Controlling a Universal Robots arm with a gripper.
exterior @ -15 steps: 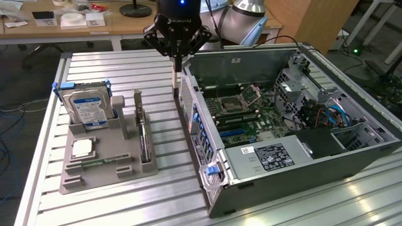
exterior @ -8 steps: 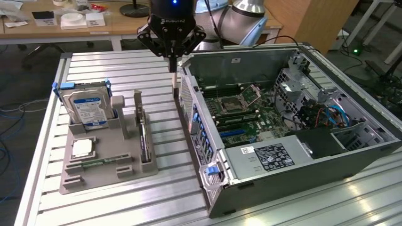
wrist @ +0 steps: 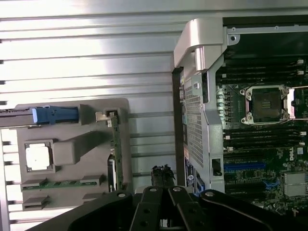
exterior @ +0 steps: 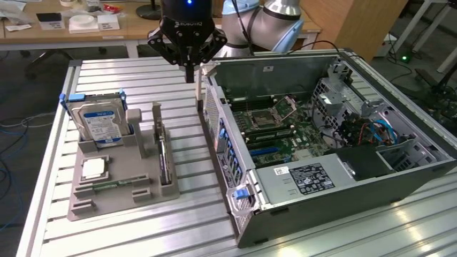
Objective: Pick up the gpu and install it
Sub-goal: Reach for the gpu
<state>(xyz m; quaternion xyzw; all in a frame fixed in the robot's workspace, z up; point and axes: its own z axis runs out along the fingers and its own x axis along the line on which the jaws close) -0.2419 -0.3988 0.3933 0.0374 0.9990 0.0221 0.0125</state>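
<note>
The gripper (exterior: 189, 75) (wrist: 162, 172) hangs pinched shut with nothing between its fingers, above the slatted tabletop (exterior: 143, 75), just off the outer corner of the open computer case (exterior: 343, 198) (wrist: 197, 43). Beside the case lies a grey holder (exterior: 121, 160) (wrist: 72, 149). The gpu (exterior: 162, 155) (wrist: 114, 154) stands on edge in the holder's slot nearest the case, untouched and apart from the gripper; it seems to sit upright, though its thin edge is hard to read. Farther from the case, the hard drive (exterior: 100, 123) stands in the same holder.
</note>
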